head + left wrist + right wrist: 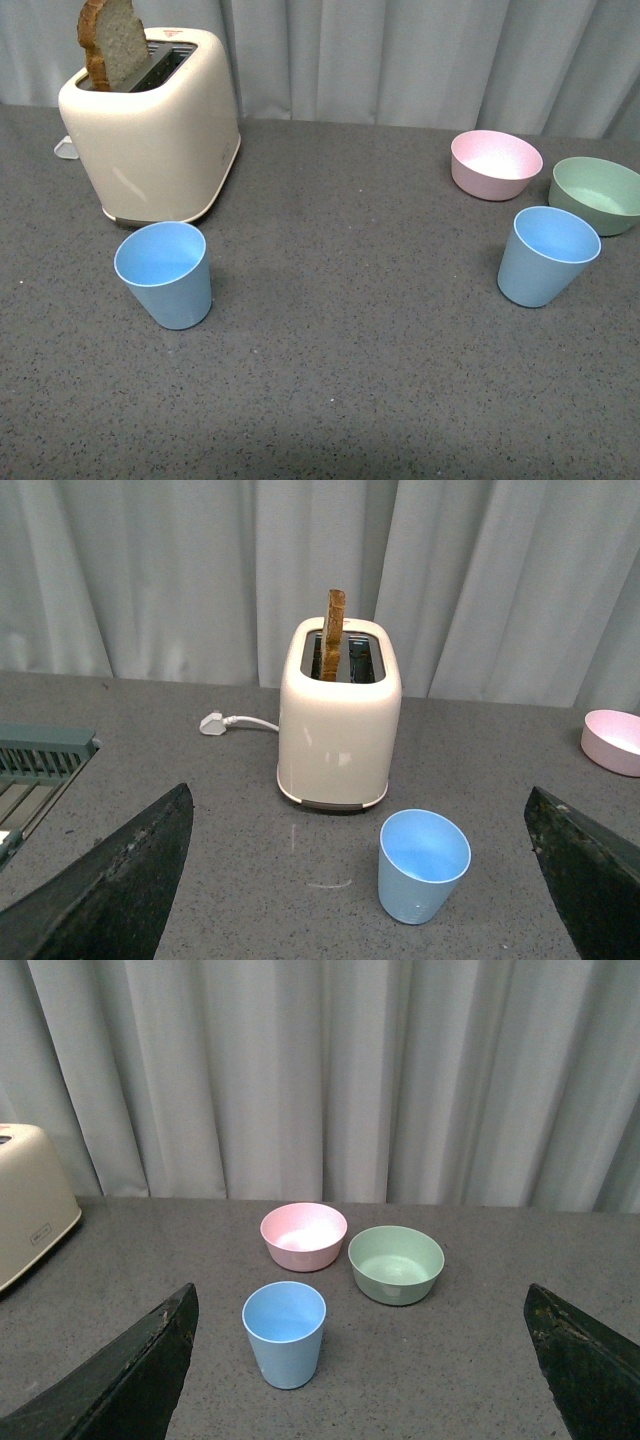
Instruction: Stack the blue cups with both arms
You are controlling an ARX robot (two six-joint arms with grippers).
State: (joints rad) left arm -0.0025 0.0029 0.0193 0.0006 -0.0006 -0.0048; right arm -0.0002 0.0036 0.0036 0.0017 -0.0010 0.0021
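Observation:
Two light blue cups stand upright and far apart on the grey table. The left blue cup [165, 273] sits just in front of the toaster; in the left wrist view this cup [423, 865] lies ahead of my open left gripper [365, 880], a little off its middle. The right blue cup [545, 255] stands near the bowls; in the right wrist view it [285, 1333] is ahead of my open right gripper [360, 1360]. Both grippers hold nothing. Neither arm shows in the front view.
A cream toaster [155, 125] with a bread slice [112, 42] stands at the back left, its white plug [213, 723] to the left of it. A pink bowl [495, 164] and a green bowl [598, 194] sit at the back right. A green rack [40, 765] lies far left.

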